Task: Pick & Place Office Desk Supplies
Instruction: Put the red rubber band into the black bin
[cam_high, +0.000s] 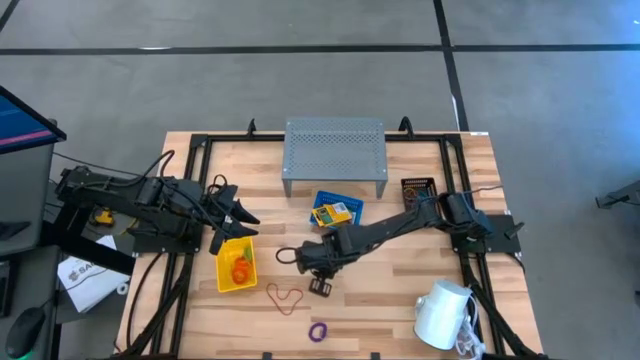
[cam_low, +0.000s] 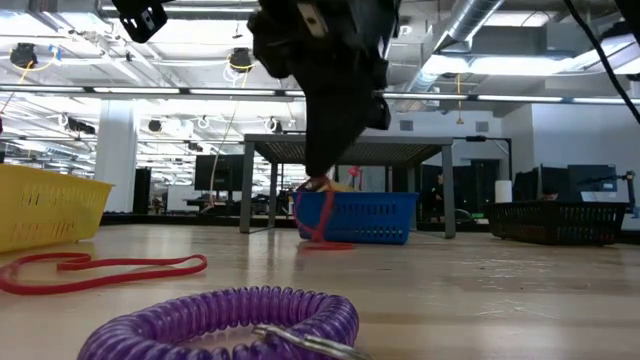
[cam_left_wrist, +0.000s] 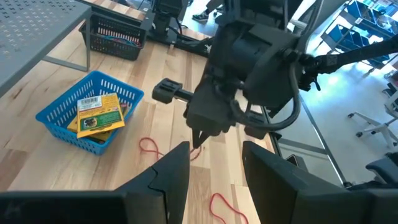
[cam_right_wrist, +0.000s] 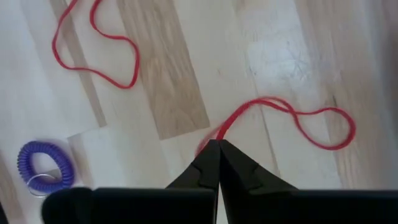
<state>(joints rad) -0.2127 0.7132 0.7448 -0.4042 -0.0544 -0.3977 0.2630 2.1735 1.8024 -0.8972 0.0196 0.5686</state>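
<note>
Right pincer (cam_high: 321, 286) sits lower centre from above — clenched on a red loop (cam_right_wrist: 292, 118). Low view: blue bin (cam_low: 355, 217) lies behind it. Wrist view: loop trails right. Left pincer (cam_high: 232, 222), parted, hovers over yellow bin (cam_high: 237, 266).

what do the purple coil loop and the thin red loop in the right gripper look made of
Purple spiral coil loop: likely glossy plastic, with ridged turns and a metal ring attached. Thin red loop, pinched by the shut right gripper: probably rubber band, matte and limp, bending in loose curves on the table.
</note>
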